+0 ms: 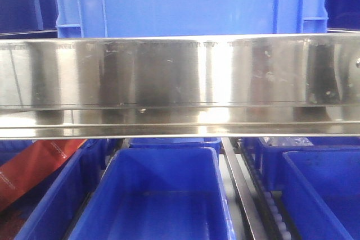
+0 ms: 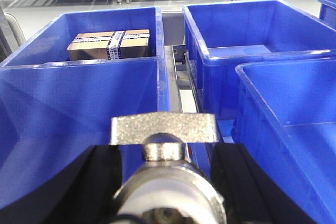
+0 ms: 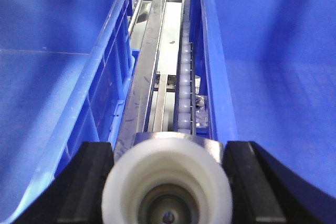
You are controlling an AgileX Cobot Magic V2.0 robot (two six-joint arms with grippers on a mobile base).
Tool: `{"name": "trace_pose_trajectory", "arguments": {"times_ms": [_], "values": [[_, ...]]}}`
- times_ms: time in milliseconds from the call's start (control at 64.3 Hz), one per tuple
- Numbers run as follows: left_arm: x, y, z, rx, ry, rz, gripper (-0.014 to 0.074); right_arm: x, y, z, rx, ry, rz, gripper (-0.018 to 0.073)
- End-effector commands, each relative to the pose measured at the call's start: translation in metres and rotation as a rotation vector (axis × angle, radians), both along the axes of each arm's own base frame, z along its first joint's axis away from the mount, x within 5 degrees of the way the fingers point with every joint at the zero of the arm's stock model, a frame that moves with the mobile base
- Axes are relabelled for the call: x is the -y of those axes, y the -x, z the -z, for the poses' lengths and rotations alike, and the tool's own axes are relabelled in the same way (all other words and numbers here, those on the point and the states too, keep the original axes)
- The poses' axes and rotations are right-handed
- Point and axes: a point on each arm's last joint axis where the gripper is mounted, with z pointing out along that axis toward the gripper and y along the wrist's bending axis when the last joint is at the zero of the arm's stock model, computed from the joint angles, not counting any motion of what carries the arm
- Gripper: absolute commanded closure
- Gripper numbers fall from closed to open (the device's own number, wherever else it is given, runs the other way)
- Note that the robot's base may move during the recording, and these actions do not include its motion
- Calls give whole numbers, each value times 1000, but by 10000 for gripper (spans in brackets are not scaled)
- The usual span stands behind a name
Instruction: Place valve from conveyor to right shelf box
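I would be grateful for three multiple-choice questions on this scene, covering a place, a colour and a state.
1. Where does the cardboard box lie? A in a blue bin; B on a chair; C in a hand.
2. The valve end facing the right wrist camera is: A whitish; B red; C black.
3. The right hand is: A open, empty; B shut on the valve; C unseen.
Answers: 1A, bin walls surround it; 2A, a pale ring shows; 3B, its fingers flank the valve.
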Motion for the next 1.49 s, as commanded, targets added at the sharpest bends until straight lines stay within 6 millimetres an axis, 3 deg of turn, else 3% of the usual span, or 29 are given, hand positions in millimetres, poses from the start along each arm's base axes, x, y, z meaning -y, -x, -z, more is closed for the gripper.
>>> {"name": "trace_pose_trajectory", "arguments": {"times_ms": [0,1197,1352,1477], "values": [[1,5,-13,83,6,-2,707,1,4,-14,100,-5,8,711],[2,5,-13,85,21,5,707,1,3,-15,110,-6,9,711],[14,9,-21,97,33,55,707,-2,10,-35,173,-47,-9,711],[46,7,-36,135,33,183,707,-14,12,-62,261,-66,-66,711]]}}
